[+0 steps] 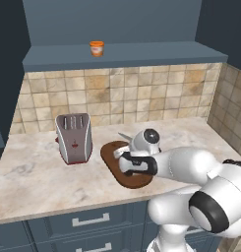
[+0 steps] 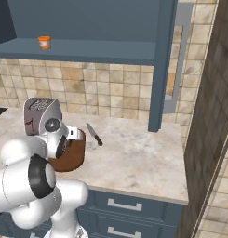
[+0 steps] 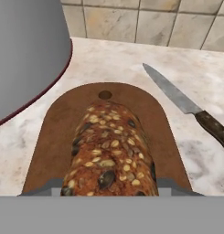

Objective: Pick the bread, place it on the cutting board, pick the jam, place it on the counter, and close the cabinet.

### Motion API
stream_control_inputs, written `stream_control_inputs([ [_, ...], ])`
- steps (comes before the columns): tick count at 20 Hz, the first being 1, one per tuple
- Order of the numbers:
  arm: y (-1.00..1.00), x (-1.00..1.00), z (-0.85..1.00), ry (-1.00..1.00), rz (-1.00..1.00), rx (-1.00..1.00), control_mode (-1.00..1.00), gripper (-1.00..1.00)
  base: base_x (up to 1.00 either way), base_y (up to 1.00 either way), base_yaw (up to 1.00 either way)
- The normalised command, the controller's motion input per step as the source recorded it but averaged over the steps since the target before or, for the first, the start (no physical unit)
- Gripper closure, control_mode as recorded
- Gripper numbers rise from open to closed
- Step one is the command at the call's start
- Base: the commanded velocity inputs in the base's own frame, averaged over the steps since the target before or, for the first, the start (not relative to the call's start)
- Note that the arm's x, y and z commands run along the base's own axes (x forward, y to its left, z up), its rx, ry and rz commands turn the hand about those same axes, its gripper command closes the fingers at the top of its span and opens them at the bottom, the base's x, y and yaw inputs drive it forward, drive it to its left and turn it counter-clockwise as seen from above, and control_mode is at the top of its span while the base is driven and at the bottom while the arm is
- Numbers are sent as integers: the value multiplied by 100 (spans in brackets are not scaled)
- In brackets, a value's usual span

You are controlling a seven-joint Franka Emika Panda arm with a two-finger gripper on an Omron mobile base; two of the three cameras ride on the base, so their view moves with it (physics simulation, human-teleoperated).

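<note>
The bread (image 3: pixel 111 151), a seeded dark brown loaf chunk, lies lengthwise over the middle of the dark oval cutting board (image 3: pixel 49 141); whether it rests on the wood is unclear. My gripper (image 3: pixel 111 189) is shut on the bread's near end, low over the cutting board (image 1: pixel 112 160) on the counter (image 1: pixel 33 182). The orange jam (image 1: pixel 96 48) stands on the shelf of the open cabinet (image 1: pixel 141 53). From the right, the jam (image 2: pixel 44 42) sits at the shelf's left, and the cabinet door (image 2: pixel 162 65) stands swung out, edge-on.
A silver toaster (image 1: pixel 73 138) stands just left of the board and looms at the upper left as the toaster (image 3: pixel 26 50). A knife (image 3: pixel 182 100) lies right of the board, blade toward the tiled wall. A brown tiled side wall (image 2: pixel 208 116) bounds the counter's right end.
</note>
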Motion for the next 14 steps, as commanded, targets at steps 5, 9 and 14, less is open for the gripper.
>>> stream_control_inputs([
  [5,1,9,-18,0,0,0,-100,100,0,0,0],
  [9,0,7,-17,0,0,0,-100,100,0,0,0],
  [14,0,7,-17,0,0,0,-100,100,0,0,0],
])
